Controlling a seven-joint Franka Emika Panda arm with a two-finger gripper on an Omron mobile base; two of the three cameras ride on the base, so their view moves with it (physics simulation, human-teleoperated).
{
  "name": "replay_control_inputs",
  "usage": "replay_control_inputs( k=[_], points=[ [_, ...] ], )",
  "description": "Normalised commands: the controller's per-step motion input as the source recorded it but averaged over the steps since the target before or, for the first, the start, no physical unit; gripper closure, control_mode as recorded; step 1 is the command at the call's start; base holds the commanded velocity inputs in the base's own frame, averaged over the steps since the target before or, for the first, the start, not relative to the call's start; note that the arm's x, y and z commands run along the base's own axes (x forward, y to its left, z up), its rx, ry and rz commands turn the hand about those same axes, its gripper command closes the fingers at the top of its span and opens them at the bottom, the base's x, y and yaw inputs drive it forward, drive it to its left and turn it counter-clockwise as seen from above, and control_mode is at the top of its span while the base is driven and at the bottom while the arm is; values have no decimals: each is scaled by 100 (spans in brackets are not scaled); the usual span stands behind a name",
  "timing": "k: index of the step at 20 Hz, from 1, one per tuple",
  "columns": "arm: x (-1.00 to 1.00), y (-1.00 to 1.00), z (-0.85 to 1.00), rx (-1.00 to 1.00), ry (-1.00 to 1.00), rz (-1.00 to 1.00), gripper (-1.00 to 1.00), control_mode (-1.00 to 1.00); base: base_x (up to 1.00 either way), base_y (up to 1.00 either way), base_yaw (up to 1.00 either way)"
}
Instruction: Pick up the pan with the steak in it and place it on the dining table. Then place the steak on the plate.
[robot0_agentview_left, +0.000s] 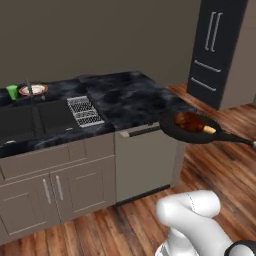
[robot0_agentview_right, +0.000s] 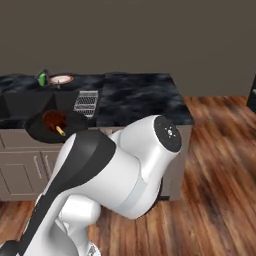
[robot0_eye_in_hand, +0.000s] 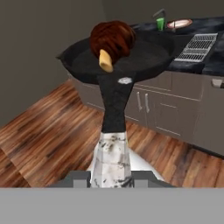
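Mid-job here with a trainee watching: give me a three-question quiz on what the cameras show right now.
1. True or false: the small round black frying pan already rests on the black marble-patterned island counter.
2. Where is the reddish-brown steak with the tan bone end? A) on the plate B) inside the pan C) on the wooden floor
3. Fill in: the orange-rimmed round plate sits beside a small ____ cup.

Key:
1. False. The pan hangs in the air off the counter's edge, the gripper shut on its silver-tipped handle.
2. B.
3. Green.
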Motion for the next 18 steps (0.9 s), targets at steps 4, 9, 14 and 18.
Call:
replay_control_inputs(
  k=[4,9,14,18],
  points=[
    [0,0,0,0,0,0,100,100,45,-100,0],
    [0,0,0,0,0,0,100,100,47,-100,0],
    [0,0,0,0,0,0,100,100,48,-100,0],
    [0,0,0,0,0,0,100,100,47,-100,0]
  ],
)
